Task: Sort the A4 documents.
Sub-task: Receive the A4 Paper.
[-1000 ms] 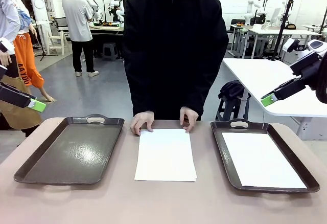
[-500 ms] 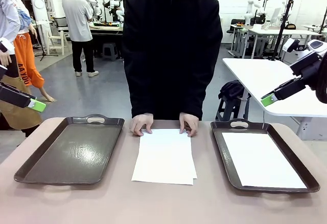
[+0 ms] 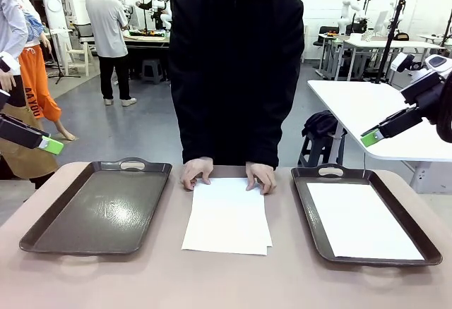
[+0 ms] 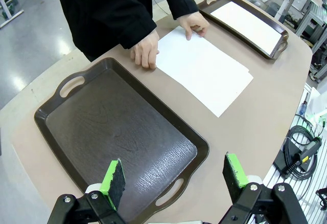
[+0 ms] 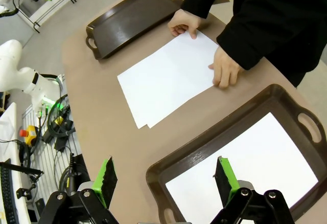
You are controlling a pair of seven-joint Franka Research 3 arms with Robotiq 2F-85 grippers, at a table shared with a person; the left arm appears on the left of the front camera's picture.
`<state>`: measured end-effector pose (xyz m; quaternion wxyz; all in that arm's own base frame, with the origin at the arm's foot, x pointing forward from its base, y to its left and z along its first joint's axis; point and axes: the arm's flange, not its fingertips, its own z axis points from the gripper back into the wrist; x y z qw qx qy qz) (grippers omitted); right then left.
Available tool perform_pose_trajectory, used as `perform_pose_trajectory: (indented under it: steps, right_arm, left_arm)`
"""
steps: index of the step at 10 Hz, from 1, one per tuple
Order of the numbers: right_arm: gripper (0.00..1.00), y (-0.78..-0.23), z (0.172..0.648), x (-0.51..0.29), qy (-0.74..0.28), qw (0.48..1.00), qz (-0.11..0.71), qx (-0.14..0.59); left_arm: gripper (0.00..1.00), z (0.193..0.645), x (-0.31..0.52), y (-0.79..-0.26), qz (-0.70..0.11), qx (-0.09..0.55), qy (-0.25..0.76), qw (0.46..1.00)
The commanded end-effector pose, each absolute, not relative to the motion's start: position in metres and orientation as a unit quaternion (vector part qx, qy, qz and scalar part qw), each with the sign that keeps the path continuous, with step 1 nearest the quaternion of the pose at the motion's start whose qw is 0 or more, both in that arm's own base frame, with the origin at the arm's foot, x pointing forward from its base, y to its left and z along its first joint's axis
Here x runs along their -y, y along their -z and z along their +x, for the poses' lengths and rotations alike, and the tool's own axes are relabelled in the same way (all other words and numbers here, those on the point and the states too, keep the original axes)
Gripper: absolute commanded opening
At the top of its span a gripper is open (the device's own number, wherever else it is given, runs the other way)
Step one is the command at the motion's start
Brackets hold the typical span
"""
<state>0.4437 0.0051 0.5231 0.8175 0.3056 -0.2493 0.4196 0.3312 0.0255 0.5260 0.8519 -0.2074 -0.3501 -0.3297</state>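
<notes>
A small stack of white A4 documents [image 3: 227,216] lies on the table between two trays, its top sheet slightly skewed. The person's two hands [image 3: 195,171] rest on the stack's far edge. One more white sheet [image 3: 364,221] lies flat in the right dark tray [image 3: 305,210]. The left dark tray [image 3: 99,210] holds nothing. My left gripper [image 3: 49,145] hovers open off the table's left side, high above the left tray [image 4: 117,132]. My right gripper [image 3: 370,138] hangs open at the right, above the right tray [image 5: 214,147]. Nothing is between either gripper's fingers.
A white table [image 3: 367,111] and a dark stool [image 3: 321,136] stand behind on the right. Cables and an arm base [image 5: 20,75] sit beside the table's edge. Bare tabletop runs along the near edge in front of the trays.
The person slid the top sheet slightly toward my side and askew, so the stack is now fanned at its near edge. Both arms stayed still.
</notes>
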Motion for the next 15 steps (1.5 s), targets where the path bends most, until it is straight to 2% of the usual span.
perform_pose_trajectory:
  steps: [1,15]
  right_arm:
    - [1.00,-0.5225,0.4436,-0.0072,-0.419,0.817,0.306,0.251]
    - [1.00,-0.5225,0.4436,-0.0072,-0.419,0.817,0.306,0.251]
  left_arm:
    - [1.00,0.3328,-0.0268,-0.5245,-0.212,0.353,0.339,0.846]
    - [1.00,0.3328,-0.0268,-0.5245,-0.212,0.353,0.339,0.846]
